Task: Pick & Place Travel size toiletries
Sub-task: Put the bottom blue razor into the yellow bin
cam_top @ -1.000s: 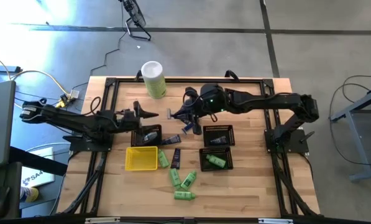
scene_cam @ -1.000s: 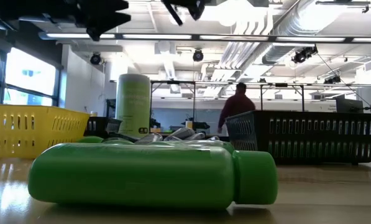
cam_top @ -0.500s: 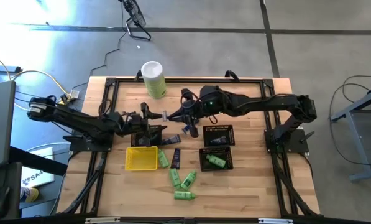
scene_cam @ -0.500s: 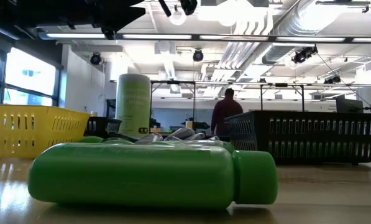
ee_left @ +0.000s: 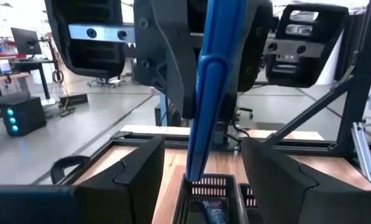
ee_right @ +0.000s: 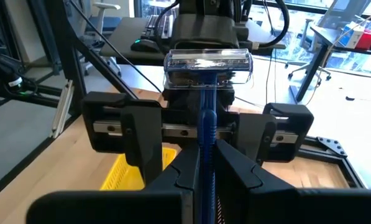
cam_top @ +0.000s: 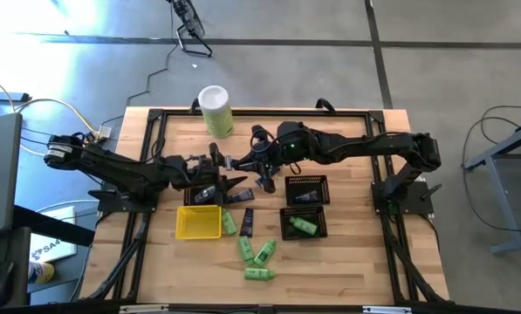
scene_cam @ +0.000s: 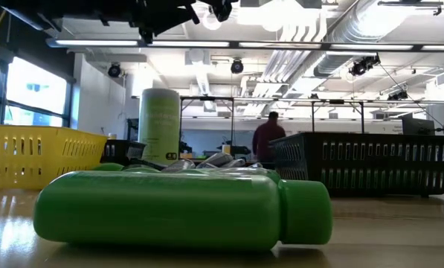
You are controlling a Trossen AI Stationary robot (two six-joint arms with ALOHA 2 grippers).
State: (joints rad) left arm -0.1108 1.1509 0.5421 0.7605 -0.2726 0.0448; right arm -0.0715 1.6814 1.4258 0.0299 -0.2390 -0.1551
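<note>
A blue-handled razor (ee_right: 203, 93) with a clear plastic head is being pinched by the right gripper (ee_right: 202, 163); the left gripper's (ee_left: 201, 177) dark fingers are gaping empty around its handle.

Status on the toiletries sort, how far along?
Done: a green bottle lies in one right-side basket, and a dark tube in the other. In hand: the right gripper is shut on a blue razor, held between the open left gripper fingers. Left: four loose bottles and two loose tubes on the table.
</note>
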